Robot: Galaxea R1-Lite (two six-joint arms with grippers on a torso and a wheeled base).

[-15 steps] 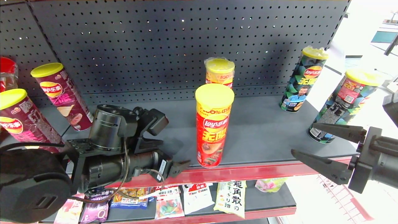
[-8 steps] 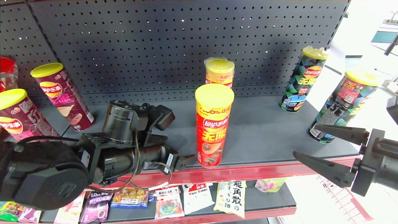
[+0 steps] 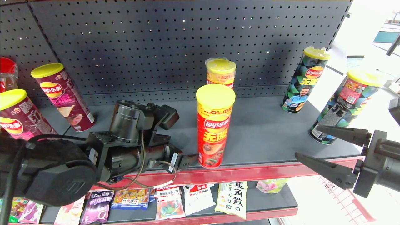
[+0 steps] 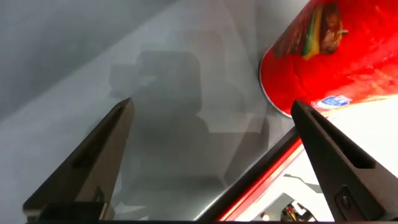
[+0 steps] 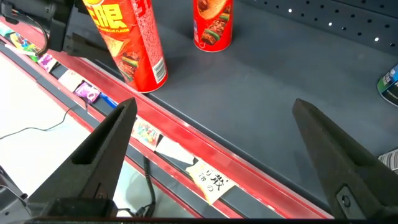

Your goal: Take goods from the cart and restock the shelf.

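Red chip can (image 3: 215, 125) upright at the front edge of the shelf (image 3: 265, 131), our left gripper (image 3: 189, 158) just beside its base, jaws spread, our right gripper (image 3: 307, 140) near the shelf's right end, jaws spread too, we see both holding nothing

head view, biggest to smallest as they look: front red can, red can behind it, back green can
Front red can
Back green can
Rear red can, partly hidden and farther off, so true sizes may match.
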